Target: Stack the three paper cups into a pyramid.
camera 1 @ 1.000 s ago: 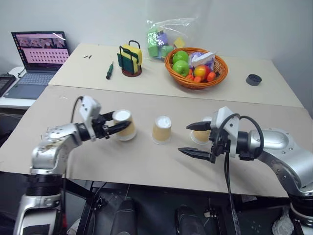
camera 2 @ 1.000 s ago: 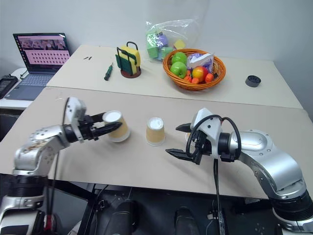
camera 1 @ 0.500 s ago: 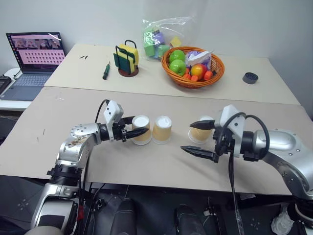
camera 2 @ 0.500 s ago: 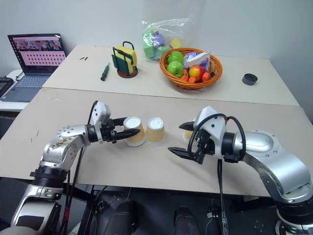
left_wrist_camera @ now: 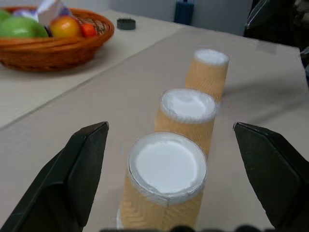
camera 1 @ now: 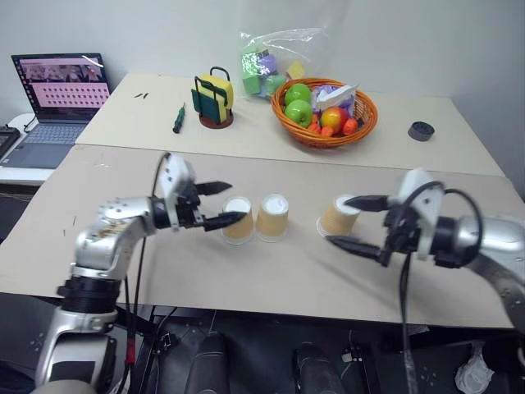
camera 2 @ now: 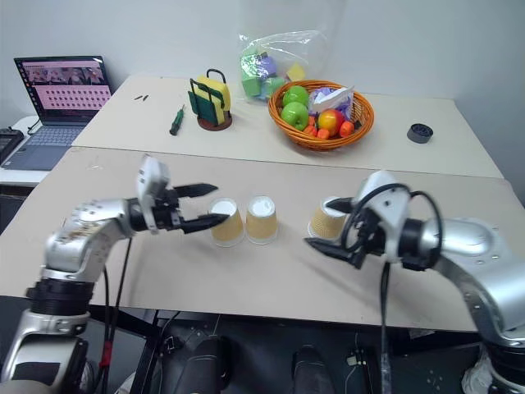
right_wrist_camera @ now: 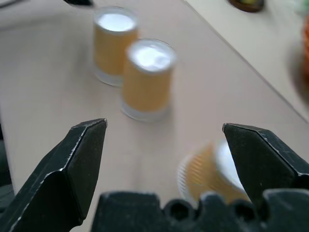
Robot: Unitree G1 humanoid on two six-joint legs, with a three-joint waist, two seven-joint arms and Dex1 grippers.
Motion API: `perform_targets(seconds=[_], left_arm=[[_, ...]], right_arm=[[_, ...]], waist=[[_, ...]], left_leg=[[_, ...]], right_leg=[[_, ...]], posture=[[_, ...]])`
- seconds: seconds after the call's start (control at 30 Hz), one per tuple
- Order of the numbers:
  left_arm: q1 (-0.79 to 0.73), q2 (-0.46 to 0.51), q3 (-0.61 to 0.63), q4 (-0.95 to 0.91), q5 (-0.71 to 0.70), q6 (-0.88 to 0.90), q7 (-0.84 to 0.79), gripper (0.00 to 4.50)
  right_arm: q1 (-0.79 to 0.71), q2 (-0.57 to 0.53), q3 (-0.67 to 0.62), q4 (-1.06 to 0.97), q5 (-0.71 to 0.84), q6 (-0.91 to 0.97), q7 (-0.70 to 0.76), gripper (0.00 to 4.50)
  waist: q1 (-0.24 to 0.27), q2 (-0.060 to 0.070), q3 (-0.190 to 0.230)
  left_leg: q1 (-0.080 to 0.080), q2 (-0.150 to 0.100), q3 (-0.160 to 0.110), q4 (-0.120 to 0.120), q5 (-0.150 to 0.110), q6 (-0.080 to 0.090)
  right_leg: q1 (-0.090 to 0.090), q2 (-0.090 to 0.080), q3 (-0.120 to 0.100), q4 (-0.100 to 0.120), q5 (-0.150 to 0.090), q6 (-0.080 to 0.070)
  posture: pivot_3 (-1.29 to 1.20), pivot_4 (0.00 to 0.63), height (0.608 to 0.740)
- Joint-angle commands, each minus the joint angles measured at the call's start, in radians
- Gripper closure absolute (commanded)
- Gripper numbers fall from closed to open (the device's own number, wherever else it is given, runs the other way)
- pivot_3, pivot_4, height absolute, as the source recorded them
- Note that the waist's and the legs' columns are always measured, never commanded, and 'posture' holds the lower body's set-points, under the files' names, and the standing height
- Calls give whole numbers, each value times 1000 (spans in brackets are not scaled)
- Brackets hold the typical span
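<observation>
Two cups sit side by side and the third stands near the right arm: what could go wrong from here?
1. The third tan ribbed paper cup stands on its rim below the open right end effector fingers; a grab may crush it or knock it over.
2. The left end effector is open beside the left base cup; withdrawing sideways might nudge it from the middle cup, spoiling the base.

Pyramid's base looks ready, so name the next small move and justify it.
Probably lower the right gripper to the third cup. That cup stands below its open fingers, apart from the two upside-down cups standing side by side. The left gripper is open beside the left cup of the pair, holding nothing, so the base seems placed and only the top cup remains.
</observation>
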Motion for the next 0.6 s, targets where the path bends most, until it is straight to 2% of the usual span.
perform_targets(seconds=[0.03, 0.13, 0.2, 0.23, 0.3, 0.6], left_arm=[[-40, 52, 84, -93, -94, 88, 27, 87], [-45, 61, 93, -114, -112, 112, 50, 87], [-45, 61, 90, -128, -118, 122, 63, 87], [-46, 59, 88, -135, -122, 128, 70, 87], [-49, 58, 84, -144, -130, 133, 82, 87], [-57, 55, 84, -175, -154, 155, 118, 87]], right_arm=[[97, -92, -73, 80, -105, -55, 55, 0], [60, -70, 53, 123, -165, -87, 8, 0], [-2, -10, 127, 164, -187, -97, -23, 0], [-33, 19, 164, 187, -202, -106, -34, 0], [-80, 62, 214, 224, -222, -118, -41, 0], [-247, 156, 294, 409, -288, -183, -34, 0]], waist=[[0, 0, 0], [-4, 0, 0], [-12, 0, 0], [-15, 0, 0], [-19, 0, 0], [-12, 1, 1]], left_leg=[[0, 0, 0, 0, 0, 0], [6, 0, 0, 0, 0, 0], [13, 0, 1, -1, -1, -1], [13, 1, 1, -1, -4, -6], [13, 1, 1, -1, -3, -4], [9, -1, 0, -1, -1, 1]], right_leg=[[1, 0, 0, 0, -1, -2], [7, 0, 0, -1, -2, -3], [11, 0, 0, -1, -6, 1], [11, 0, 0, -1, -6, 1], [12, 0, 0, -1, -6, 1], [10, 0, 1, -1, -4, -1]], posture=[[0, 150, 661], [0, 150, 661], [0, 150, 661], [0, 150, 661], [0, 150, 661], [0, 150, 661]])
